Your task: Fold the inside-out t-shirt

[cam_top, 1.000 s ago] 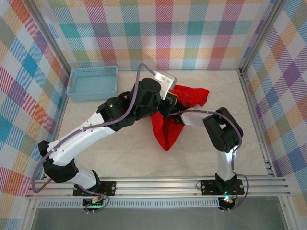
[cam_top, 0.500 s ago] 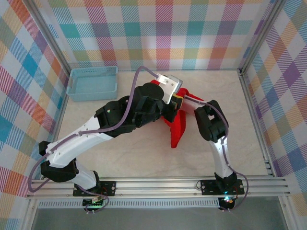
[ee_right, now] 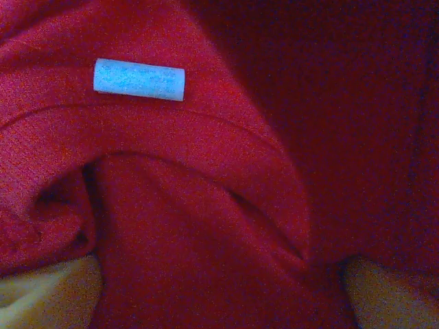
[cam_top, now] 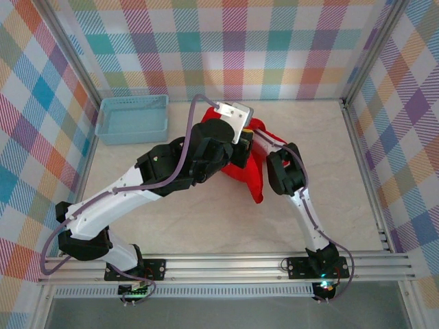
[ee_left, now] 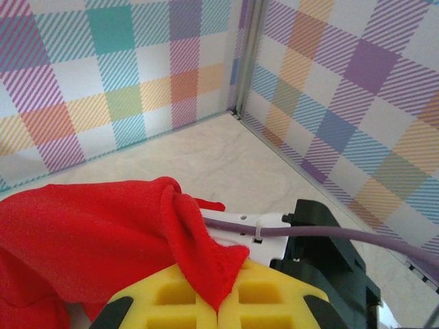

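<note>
Bare desk (cam_top: 206, 226) stretched along the near edge and out to the right edge, while plaid walls (cam_top: 233, 48) closed in the far, left and right sides. A blue basket (cam_top: 132, 118) stood in the far-left corner with its mesh floor showing, well apart from the cloth. The red t-shirt (cam_top: 252, 179) lay bunched just behind the desk's middle, partly under the left arm (cam_top: 137, 195), which reached across from the near-left. The left fingers (ee_left: 233, 301) were clenched on a fold of the t-shirt. The right fingers (ee_right: 387, 295) stood spread wide, with red cloth filling the space between them and the white tag (ee_right: 139, 79) just beyond.
</note>
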Tool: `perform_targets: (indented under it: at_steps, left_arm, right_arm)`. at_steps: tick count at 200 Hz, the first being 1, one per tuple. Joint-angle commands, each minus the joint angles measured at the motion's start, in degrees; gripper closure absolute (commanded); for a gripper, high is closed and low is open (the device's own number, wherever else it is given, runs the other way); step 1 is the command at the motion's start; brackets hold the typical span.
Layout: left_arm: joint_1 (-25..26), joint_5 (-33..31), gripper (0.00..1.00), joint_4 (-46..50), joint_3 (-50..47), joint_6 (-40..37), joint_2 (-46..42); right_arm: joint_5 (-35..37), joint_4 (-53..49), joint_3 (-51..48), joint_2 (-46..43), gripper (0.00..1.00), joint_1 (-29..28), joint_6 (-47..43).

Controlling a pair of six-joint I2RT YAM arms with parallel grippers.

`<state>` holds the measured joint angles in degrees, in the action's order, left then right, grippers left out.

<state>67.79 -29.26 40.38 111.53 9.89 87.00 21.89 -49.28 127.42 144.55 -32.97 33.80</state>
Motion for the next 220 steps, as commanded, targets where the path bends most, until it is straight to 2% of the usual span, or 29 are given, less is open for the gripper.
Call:
perform_targets:
  at_steps: [1, 13, 30, 38, 49, 53, 56, 63, 77, 113, 134, 193, 220]
  left_arm:
    - [0.0, -2.6, 0.98, -3.6, -0.3, 0.8, -3.4]
    - [-0.8, -3.3, 0.97, -3.5, 0.0, 0.6, -3.7]
    - [-2.8, -4.0, 0.97, -2.8, -0.1, 0.8, -3.9]
    - [-3.9, -4.2, 0.97, -2.2, -0.2, 1.3, -4.0]
    - [-5.9, -4.3, 0.97, -1.0, -0.1, 2.4, -3.9]
    - [-6.7, -4.2, 0.97, -0.6, -0.1, 2.8, -3.9]
    - [-7.2, -4.1, 0.97, -0.3, -0.1, 3.0, -3.8]
    - [-8.4, -3.9, 0.97, 0.4, -0.1, 3.6, -3.7]
    - [-10.6, -3.6, 0.97, 1.5, -0.1, 4.5, -3.4]
    - [-16.9, -1.8, 0.96, 3.9, 0.3, 6.4, -1.6]
    - [-22.3, -0.4, 0.96, 6.3, 1.5, 8.2, 0.7]
    - [-38.0, 6.0, 0.95, 10.3, 2.0, 11.3, 8.3]
    - [-43.3, 7.7, 0.97, 12.3, 1.4, 12.3, 13.9]
  right_arm:
    - [0.4, -11.5, 2.6, 6.2, 0.12, 0.5, -1.4]
    - [0.5, -12.8, 4.3, 7.2, 0.12, 0.3, -1.9]
    - [0.5, -12.4, 3.6, 7.1, 0.2, 0.3, -2.5]
    - [0.3, -11.8, 2.7, 6.7, 0.27, 0.4, -2.8]
    - [0.1, -10.2, 0.1, 5.4, 0.43, 0.3, -3.2]
    - [0.0, -8.9, -1.4, 4.5, 0.49, 0.3, -3.3]
    - [-0.3, -7.3, -3.4, 3.4, 0.57, 0.2, -3.3]
    - [-0.9, -3.7, -7.6, 0.9, 0.67, 0.1, -3.3]
    - [-2.2, 4.5, -16.8, -4.9, 0.79, 0.0, -3.2]
    - [-5.2, 22.9, -36.8, -19.2, 1.0, -0.6, -3.5]
    - [-7.2, 31.7, -45.8, -26.2, 1.0, -2.2, -6.3]
    - [-8.3, 44.7, -65.1, -42.4, 1.0, -8.1, -10.7]
    - [-9.0, 50.7, -73.9, -50.6, 1.0, -10.6, -12.3]
